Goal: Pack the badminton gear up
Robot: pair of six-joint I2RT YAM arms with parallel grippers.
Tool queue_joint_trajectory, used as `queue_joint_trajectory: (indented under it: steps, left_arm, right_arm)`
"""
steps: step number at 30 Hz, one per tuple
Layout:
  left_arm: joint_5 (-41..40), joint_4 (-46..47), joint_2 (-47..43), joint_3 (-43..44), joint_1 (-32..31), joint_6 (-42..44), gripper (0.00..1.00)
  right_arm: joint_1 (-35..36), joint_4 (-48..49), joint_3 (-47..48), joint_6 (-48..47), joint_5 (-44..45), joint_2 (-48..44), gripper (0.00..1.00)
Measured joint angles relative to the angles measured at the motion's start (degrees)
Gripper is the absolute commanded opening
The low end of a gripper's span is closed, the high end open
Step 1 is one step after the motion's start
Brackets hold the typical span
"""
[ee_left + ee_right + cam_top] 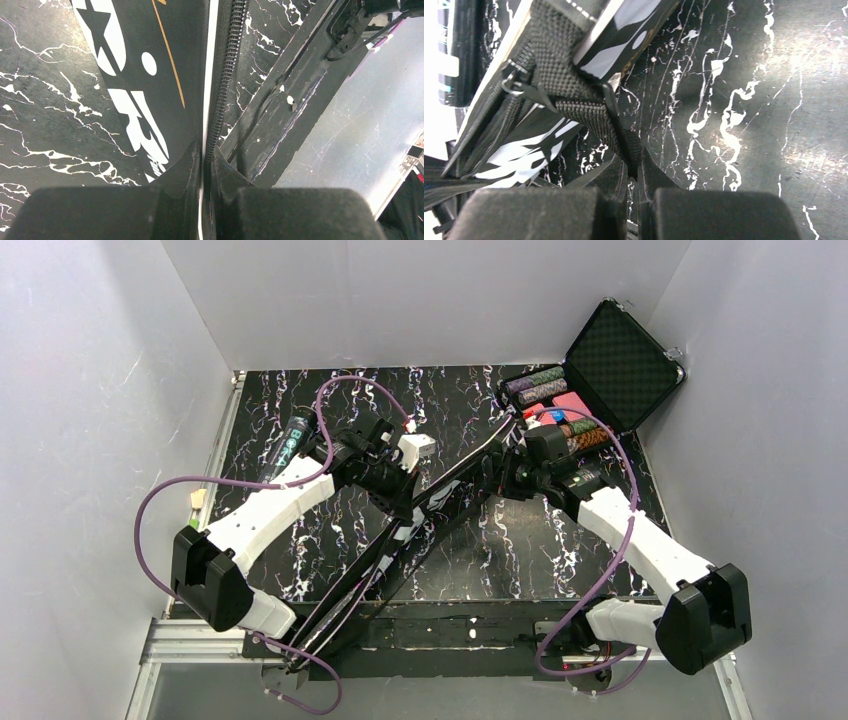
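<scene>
Enclosing the scene on three sides, plain white walls (pixel 450 300) stand around a black table (pixel 560 550) whose top is veined with white like marble. An aluminium rail (pixel 190 643) runs along its near edge.

The long black bag (pixel 385 560) lies diagonally across the table, from the near edge at the left up toward the middle, with its white lettering facing up. An open black case (pixel 620 365) holding rows of coloured chips (pixel 545 385) sits in the far right corner, well apart from the black teal-printed tube (pixel 293 443), which lies at the far left beside the left arm.

The left gripper (pixel 206 150) has its fingers pressed together on the bag's edge, pinching it at the zipper (pixel 222 90). The right gripper (pixel 634 167), near the bag's far end, pinches the black webbing strap (pixel 574 95) between closed fingers.
</scene>
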Motion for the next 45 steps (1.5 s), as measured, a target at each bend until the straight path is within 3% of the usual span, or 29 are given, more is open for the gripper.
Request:
queue_joint_trajectory:
  steps: [21, 23, 27, 29, 45]
  left_arm:
    - [1.36, -0.07, 0.0, 0.02, 0.74, 0.66, 0.0]
    - [1.44, -0.02, 0.0, 0.02, 0.76, 0.83, 0.0]
    - [1.66, 0.17, 0.0, 0.02, 0.79, 1.03, 0.0]
    - [1.73, -0.04, 0.0, 0.02, 0.81, 1.03, 0.0]
    - [1.75, -0.26, 0.0, 0.02, 0.83, 0.98, 0.0]
  right_arm:
    - [-0.07, -5.42, 4.37, -1.88, 6.86, -0.55, 0.02]
    - [-0.07, -5.68, 5.18, -1.49, 7.04, -0.28, 0.12]
    - [-0.28, -7.21, 8.17, -0.31, 7.67, 2.01, 0.42]
    - [-0.76, -7.23, 9.03, 0.42, 8.17, 2.71, 0.51]
    - [-2.64, -5.7, 11.1, 6.19, 1.03, -7.32, 0.55]
